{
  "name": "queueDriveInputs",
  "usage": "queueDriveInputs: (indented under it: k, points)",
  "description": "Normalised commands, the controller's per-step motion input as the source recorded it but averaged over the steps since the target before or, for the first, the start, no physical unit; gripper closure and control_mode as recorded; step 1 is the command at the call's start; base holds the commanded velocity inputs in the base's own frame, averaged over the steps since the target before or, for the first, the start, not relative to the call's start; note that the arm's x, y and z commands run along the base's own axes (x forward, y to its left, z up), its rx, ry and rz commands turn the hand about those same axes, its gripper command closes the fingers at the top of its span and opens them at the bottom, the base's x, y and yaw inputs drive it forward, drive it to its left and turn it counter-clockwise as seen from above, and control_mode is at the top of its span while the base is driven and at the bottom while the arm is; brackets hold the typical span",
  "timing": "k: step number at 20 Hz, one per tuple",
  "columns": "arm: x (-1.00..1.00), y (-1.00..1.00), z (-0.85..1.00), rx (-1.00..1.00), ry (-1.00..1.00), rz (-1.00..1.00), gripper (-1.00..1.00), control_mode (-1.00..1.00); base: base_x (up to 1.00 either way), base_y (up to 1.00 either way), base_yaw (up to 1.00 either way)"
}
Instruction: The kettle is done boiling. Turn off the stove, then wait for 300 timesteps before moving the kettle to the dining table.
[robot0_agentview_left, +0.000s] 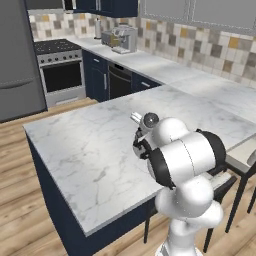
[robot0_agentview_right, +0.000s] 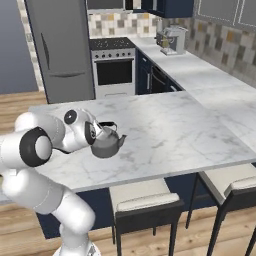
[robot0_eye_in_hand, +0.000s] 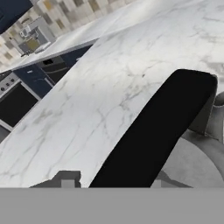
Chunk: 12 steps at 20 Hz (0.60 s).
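- Black and arched, the handle (robot0_eye_in_hand: 153, 135) of the small squat grey metal kettle (robot0_agentview_right: 106, 141) runs slantwise up to the right in the hand view from between the dark finger tips, so the gripper (robot0_eye_in_hand: 111, 179) is closed on that handle; the grey domed body curves away beneath it.
- Gripping at the handle's arch makes sense: it keeps the fingers off a body that should be hot, and lets the kettle hang upright with its short spout level.
- In the right base view the kettle sits at the near part of the large white-grey marble dining table (robot0_agentview_right: 200, 135), beside the white arm's wrist; whether its base touches the slab or hangs just above it I cannot tell.
- My judgement: the carry is at its end and only the release remains.
- The silver stove (robot0_agentview_right: 112, 45) with its oven door stands well apart, against the far wall beside the tall grey fridge (robot0_agentview_right: 60, 50); its top carries no pot.
- The boxy silver coffee machine (robot0_agentview_right: 172, 39) stands on the marble counter past the stove.
- Counted: one kettle, one stove, one coffee machine, one fridge, and two cushioned dark stools (robot0_agentview_right: 145, 200) showing along the table's near edge.
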Motion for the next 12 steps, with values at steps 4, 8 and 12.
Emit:
queueDriveInputs:
  k: [4,8,12]
  points:
    - [0.27,-0.04,-0.30,0.00,0.00,0.00,1.00,-1.00,0.00,0.00,0.00]
    - [0.01,0.00,-0.29,0.00,0.00,0.00,1.00,-1.00,0.00,0.00,0.00]
    - [0.04,0.00,-0.23,0.00,0.00,0.00,-1.00,-1.00,0.00,0.00,0.00]
